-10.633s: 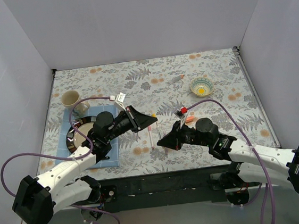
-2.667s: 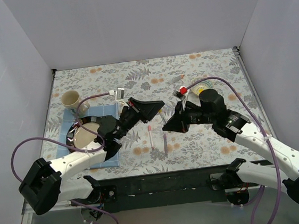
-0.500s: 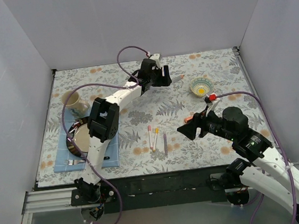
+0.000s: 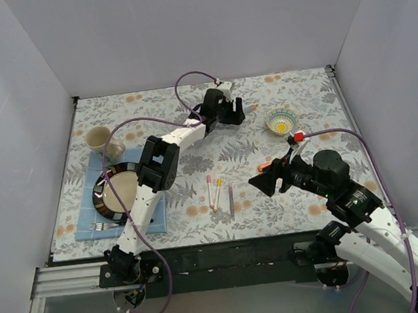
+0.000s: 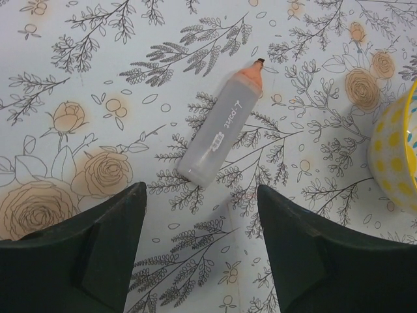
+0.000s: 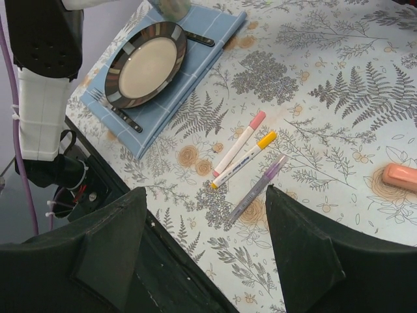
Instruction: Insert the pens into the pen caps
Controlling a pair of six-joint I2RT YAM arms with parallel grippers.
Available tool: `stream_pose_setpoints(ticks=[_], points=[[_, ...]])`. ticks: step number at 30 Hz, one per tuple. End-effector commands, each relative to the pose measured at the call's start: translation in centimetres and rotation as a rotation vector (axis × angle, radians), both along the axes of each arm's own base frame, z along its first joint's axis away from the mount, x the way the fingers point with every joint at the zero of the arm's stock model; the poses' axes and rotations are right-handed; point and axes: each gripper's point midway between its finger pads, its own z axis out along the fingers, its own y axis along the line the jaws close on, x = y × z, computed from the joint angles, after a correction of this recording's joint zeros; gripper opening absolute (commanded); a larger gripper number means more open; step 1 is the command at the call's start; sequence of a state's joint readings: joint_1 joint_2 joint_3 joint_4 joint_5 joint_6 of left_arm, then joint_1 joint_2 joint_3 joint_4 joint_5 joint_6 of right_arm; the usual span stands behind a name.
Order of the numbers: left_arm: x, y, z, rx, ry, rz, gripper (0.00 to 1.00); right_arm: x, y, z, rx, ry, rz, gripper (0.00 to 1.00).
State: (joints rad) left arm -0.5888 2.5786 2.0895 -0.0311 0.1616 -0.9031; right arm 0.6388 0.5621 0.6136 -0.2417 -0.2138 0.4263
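Note:
Three pens lie side by side at the middle of the table: a white-pink one (image 4: 209, 190) (image 6: 239, 143), a yellow-tipped one (image 4: 218, 193) (image 6: 244, 160) and a purple one (image 4: 230, 197) (image 6: 259, 187). An orange pen cap (image 4: 265, 167) (image 6: 399, 176) lies just right of them. My right gripper (image 4: 259, 183) (image 6: 207, 195) hovers open above the table, right of the pens and just in front of the cap, holding nothing. My left gripper (image 4: 236, 112) (image 5: 201, 215) is stretched to the far side, open and empty, just short of a grey marker with an orange tip (image 4: 250, 109) (image 5: 221, 134).
A yellow-centred bowl (image 4: 282, 122) (image 5: 397, 156) sits at the back right, close to the grey marker. On the left are a cup (image 4: 100, 138) and a blue mat (image 4: 155, 214) with a dark plate (image 4: 119, 190) (image 6: 144, 65) and a fork (image 4: 97, 226) (image 6: 117, 111).
The left arm has left the table's middle and reached to the far side, shifting slightly right in the last half second. The right gripper has drawn back to the right of the pens.

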Motion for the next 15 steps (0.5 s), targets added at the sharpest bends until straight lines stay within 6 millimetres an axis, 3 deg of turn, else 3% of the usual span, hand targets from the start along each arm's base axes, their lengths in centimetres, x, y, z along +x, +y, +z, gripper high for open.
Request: stream_pose_setpoints(ticks=[1, 9, 15], points=[[0.7, -1.1, 0.7, -0.013, -0.061, -0.071, 0.66, -0.1, 0.0, 2.2, 0.029, -0.057, 0.012, 0.79], [1.4, -0.8, -1.8, 0.059, -0.094, -0.069, 0.60, -0.3, 0.2, 1.8, 0.031, -0.050, 0.025, 0.79], [-0.2, -1.3, -4.2, 0.185, -0.121, -0.131, 0.54, -0.4, 0.0, 2.0, 0.034, -0.055, 0.020, 0.79]])
